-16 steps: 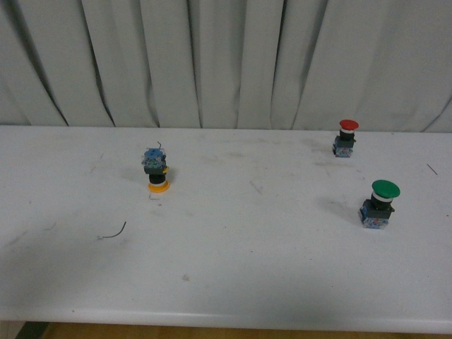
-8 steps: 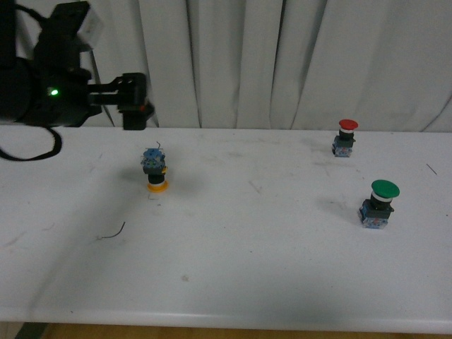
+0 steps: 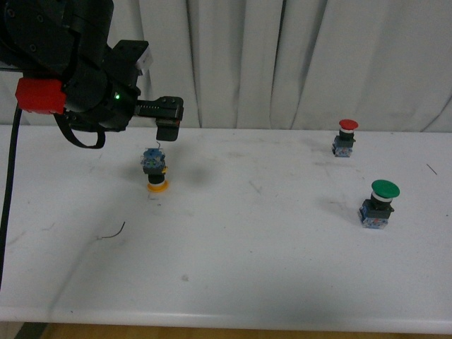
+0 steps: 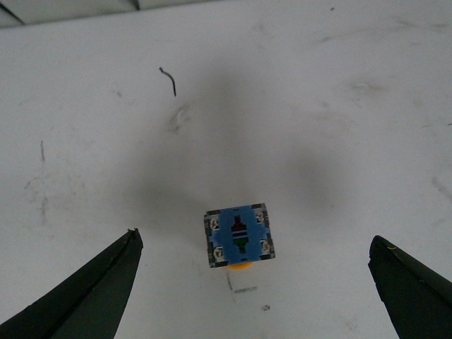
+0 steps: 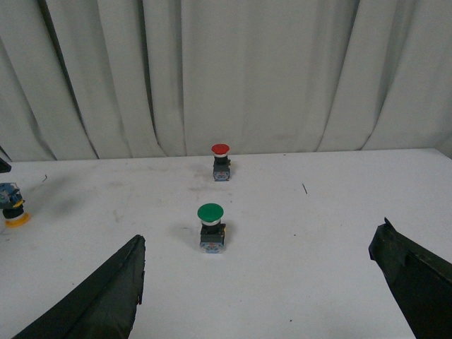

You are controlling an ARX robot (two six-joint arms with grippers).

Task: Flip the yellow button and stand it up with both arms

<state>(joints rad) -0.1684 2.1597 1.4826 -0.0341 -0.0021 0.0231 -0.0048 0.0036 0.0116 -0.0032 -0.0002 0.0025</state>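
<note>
Left side of a white tabletop (image 3: pixel 268 268): my left hand (image 3: pixel 168 127) hangs over the yellow button (image 3: pixel 156 174), fingers (image 4: pixel 92 296) spread wide apart and touching nothing. The button stands upside down on its yellow cap, with the black collar above the cap and the blue block base facing up. From my left wrist camera I look straight down on that blue square, which sits in the gap between my two fingers and well clear of both, with a sliver of yellow showing at one edge. My left arm (image 3: pixel 63 49) is black and bulky, with a red tag (image 3: pixel 41 95) and a small green light (image 3: pixel 116 97). My right hand (image 5: pixel 262 233), seen only from its own wrist camera, is also spread apart and holds nothing. Ahead of it a green button (image 3: pixel 381 205) stands upright on the right side of the tabletop. A red button (image 3: pixel 347 138) stands upright farther back, near the pale curtain (image 3: pixel 282 63). A short scrap of dark wire (image 3: pixel 113 232) lies on the tabletop nearer to me than the yellow button and to its left.
</note>
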